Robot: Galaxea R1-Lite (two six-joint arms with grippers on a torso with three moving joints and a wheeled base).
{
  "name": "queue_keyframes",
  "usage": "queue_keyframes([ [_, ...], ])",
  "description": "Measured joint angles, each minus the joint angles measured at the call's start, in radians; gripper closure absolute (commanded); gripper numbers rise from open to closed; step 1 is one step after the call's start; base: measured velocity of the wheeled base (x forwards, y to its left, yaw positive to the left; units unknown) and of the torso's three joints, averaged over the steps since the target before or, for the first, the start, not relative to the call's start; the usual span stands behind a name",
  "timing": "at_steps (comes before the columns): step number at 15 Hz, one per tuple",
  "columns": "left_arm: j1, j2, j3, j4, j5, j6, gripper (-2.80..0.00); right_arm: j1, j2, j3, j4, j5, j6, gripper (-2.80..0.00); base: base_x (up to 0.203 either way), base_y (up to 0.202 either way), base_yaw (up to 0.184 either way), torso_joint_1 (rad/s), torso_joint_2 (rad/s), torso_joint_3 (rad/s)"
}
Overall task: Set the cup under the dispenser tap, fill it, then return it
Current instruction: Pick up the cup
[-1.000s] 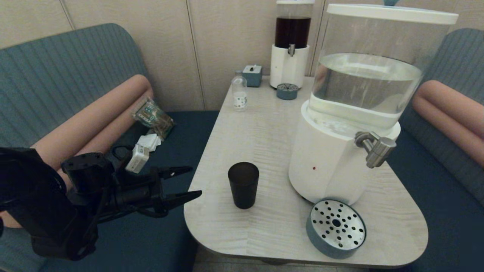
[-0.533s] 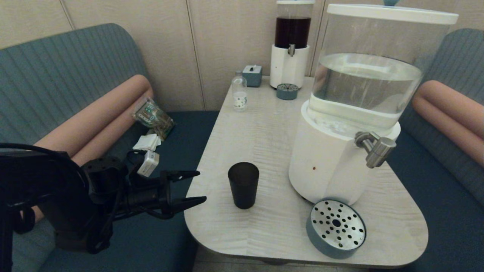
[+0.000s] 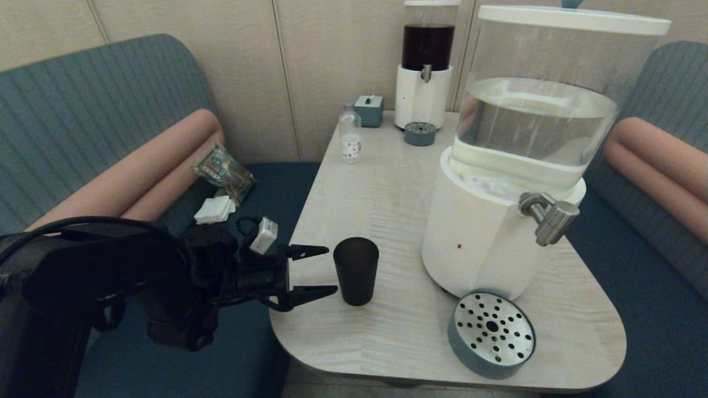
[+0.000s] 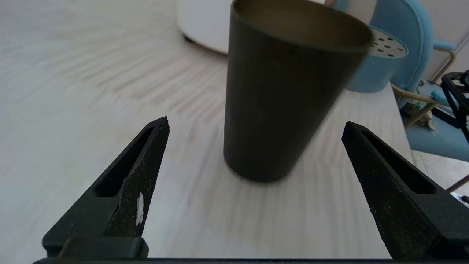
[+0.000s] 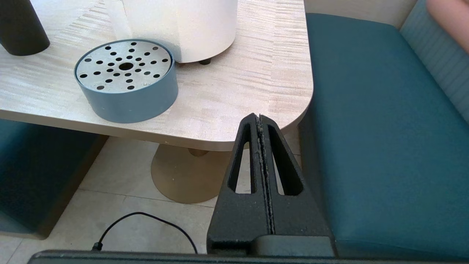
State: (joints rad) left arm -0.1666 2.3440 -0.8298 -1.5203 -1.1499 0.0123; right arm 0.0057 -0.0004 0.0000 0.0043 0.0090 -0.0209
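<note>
The dark tapered cup (image 3: pixel 356 270) stands upright on the pale wooden table (image 3: pixel 387 188), left of the large white-based dispenser (image 3: pixel 481 237). The dispenser's brushed-metal tap (image 3: pixel 548 217) juts out over the table, with the drip tray below it. My left gripper (image 3: pixel 325 270) is open at the table's left edge, its fingertips just short of the cup and not touching it. From the left wrist, the cup (image 4: pixel 285 91) looms ahead of the gripper (image 4: pixel 255 123), beyond its spread tips. My right gripper (image 5: pixel 259 116) is shut on nothing, parked low beside the table's right front corner, out of the head view.
A round blue drip tray (image 3: pixel 492 334) with a perforated metal top lies at the front of the table. At the back stand a narrower dispenser (image 3: pixel 425 66) of dark liquid, a small clear bottle (image 3: pixel 350 134) and a small blue box (image 3: pixel 369 109). Teal benches flank the table.
My left arm has swung right toward the cup, fingers staying open; its tips now reach over the table edge close to the cup. The cup has not moved.
</note>
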Motion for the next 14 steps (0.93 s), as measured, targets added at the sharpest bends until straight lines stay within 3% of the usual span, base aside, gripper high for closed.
queue_keyframes([
  [9,-0.096,0.079,-0.135,-0.001,0.128,-0.034,-2.80,0.000,0.000,0.000,0.000,0.000,0.000,0.00,0.000,0.000,0.000,0.000,0.00,0.000],
  [14,-0.148,0.091,-0.150,-0.001,0.213,-0.038,-2.80,0.000,0.000,0.000,0.000,0.000,0.000,0.00,0.000,0.000,0.000,0.000,0.00,0.000],
])
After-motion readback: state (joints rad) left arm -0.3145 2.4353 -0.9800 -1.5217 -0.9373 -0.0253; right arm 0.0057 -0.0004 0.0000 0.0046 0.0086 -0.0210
